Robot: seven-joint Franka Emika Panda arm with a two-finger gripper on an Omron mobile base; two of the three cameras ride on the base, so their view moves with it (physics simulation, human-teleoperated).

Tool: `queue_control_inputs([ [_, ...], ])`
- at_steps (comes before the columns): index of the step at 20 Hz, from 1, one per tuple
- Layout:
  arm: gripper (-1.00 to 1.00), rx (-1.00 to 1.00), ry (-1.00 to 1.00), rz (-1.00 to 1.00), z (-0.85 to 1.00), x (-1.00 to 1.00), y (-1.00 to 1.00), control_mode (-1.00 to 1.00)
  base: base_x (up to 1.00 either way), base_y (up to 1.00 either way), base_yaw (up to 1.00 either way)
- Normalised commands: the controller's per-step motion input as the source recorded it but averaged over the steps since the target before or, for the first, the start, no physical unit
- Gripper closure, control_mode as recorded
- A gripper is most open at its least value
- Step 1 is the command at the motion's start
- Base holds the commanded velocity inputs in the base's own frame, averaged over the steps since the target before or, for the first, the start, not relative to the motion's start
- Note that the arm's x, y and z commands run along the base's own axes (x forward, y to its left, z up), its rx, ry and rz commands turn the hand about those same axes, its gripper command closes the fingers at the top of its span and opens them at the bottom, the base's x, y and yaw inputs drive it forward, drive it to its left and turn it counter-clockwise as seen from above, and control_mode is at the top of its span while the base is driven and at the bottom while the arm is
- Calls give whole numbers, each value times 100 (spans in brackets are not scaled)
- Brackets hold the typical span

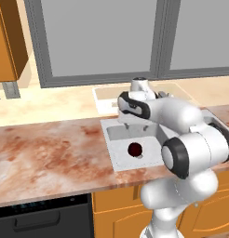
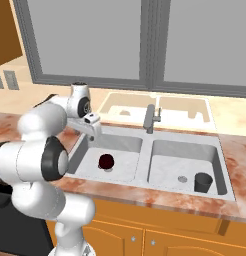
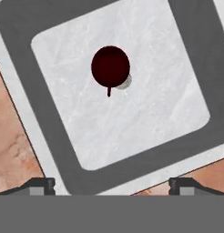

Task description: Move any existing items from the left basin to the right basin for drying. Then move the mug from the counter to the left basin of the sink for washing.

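Observation:
The dark maroon mug [image 1: 135,149] [image 2: 106,161] [image 3: 110,66] stands upright on the floor of the left basin [image 1: 119,139] [image 2: 124,149] [image 3: 145,118], beside its drain. My gripper [image 2: 95,136] [image 3: 111,185] hangs above the near-left part of that basin, pointing down, well clear of the mug. It is open, its fingertips [image 3: 41,184] far apart with nothing between them. The right basin [image 2: 175,152] holds a dark grey-black cup [image 2: 203,182] in its front right corner.
The grey faucet [image 2: 151,119] rises behind the divider between the basins. Marbled counter [image 1: 51,153] stretches left of the sink, with more of it to the right [image 2: 237,150]. Windows and a pale sill run along the back.

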Motion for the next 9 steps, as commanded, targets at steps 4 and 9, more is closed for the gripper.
queue_control_inputs([
  [4,-100,-10,-2,7,59,-33,68,-100,0,0,0],
  [9,-100,-13,0,12,45,-29,86,-100,0,0,0],
])
